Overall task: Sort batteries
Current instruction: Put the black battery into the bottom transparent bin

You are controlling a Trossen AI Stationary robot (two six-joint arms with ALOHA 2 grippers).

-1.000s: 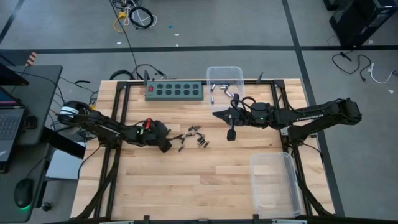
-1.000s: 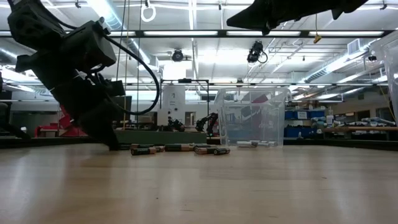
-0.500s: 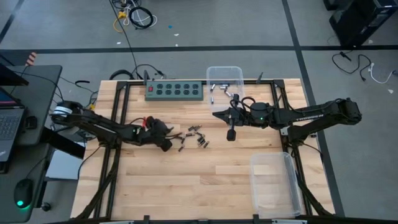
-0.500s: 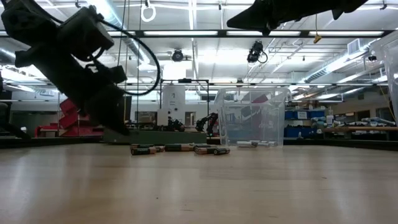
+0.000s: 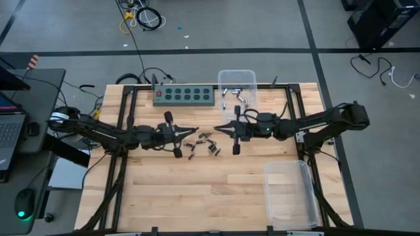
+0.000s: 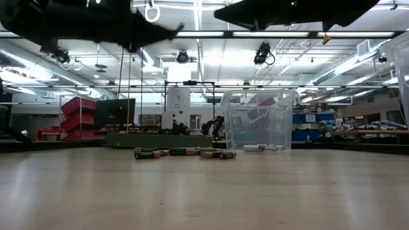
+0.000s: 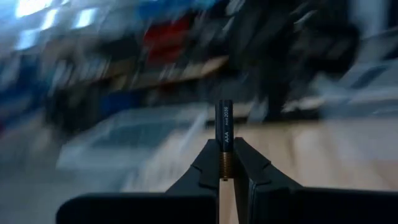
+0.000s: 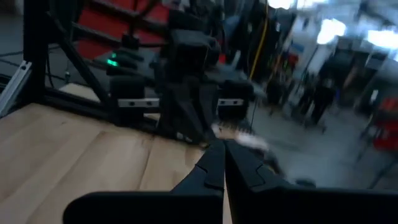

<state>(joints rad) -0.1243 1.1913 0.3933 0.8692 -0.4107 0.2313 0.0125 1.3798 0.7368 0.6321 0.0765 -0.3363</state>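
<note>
Partly sorted: a few batteries (image 5: 232,93) already inside the clear bin (image 5: 251,78) at the bench's far edge; a loose cluster (image 5: 205,144) left mid-bench. Left hand (image 5: 195,129) pinched shut on one AAA cell (image 7: 224,127), raised above the pile. Right hand (image 5: 217,127) shut, empty. Second bin (image 5: 289,195) apparently bare; cell types too small to distinguish.

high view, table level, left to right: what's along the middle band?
left gripper → loose batteries → right gripper → right arm over the table's right edge.
</note>
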